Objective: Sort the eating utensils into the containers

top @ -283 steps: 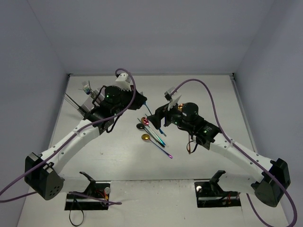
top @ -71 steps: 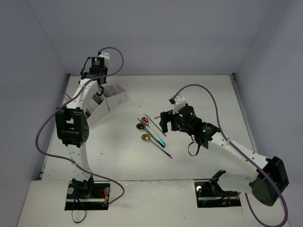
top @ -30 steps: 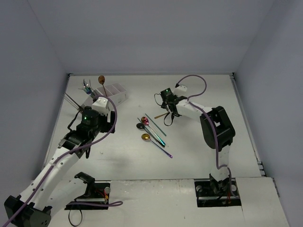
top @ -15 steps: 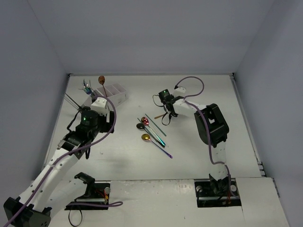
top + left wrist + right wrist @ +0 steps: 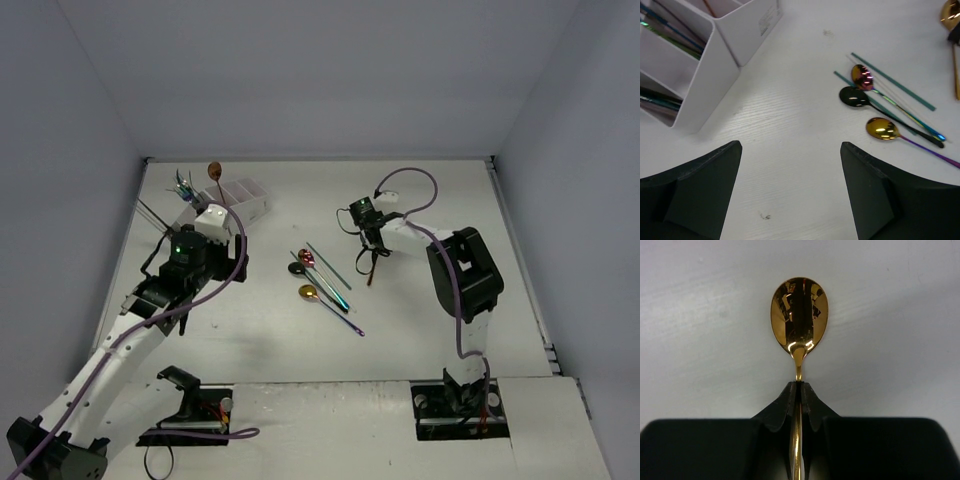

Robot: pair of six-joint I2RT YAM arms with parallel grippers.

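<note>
caddy (image 5: pixel 747 30): white, far left, utensils (image 5: pixel 660 96) inside | three spoons (image 5: pixel 854 96), teal sticks (image 5: pixel 893 81): flat, centre | gold spoon (image 5: pixel 799 315): pinched at neck, right of them

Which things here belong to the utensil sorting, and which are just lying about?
Job: gold spoon in the right claw; pink spoon, black spoon, purple-handled spoon and teal sticks on the table; white caddy.
Not the job: purple cables; arm base plates.
</note>
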